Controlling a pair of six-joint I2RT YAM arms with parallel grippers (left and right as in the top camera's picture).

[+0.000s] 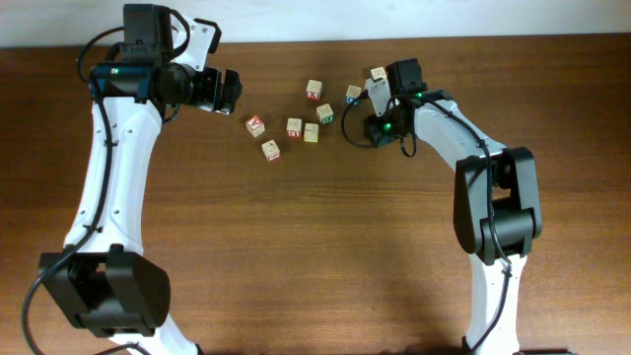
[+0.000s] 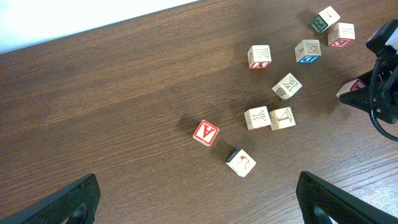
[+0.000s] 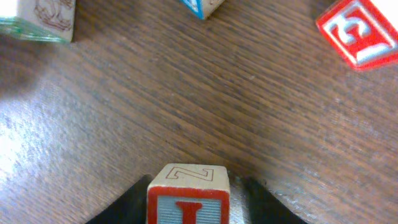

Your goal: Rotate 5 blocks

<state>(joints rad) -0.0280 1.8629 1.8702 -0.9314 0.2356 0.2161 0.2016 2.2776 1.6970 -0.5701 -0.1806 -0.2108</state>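
Pale wooden alphabet blocks lie scattered across the table's far middle, among them a red-lettered block (image 1: 255, 125), a block (image 1: 271, 150) nearer the front and a touching pair of blocks (image 1: 294, 127). My right gripper (image 3: 189, 186) is low on the table, shut on a red-bordered block (image 3: 188, 196) with a Z outlined on its top. The left wrist view shows that block (image 2: 349, 88) at the right gripper's tip. My left gripper (image 2: 199, 205) hangs wide open above bare wood, well left of the blocks, with nothing between its fingers (image 2: 71, 199).
A blue-lettered cube (image 1: 354, 95) and another cube (image 1: 379, 75) sit just beyond my right gripper. In the right wrist view a mostly red-faced cube (image 3: 357, 31) lies at upper right and a green-edged cube (image 3: 40, 18) at upper left. The table's far edge (image 2: 93, 28) is close.
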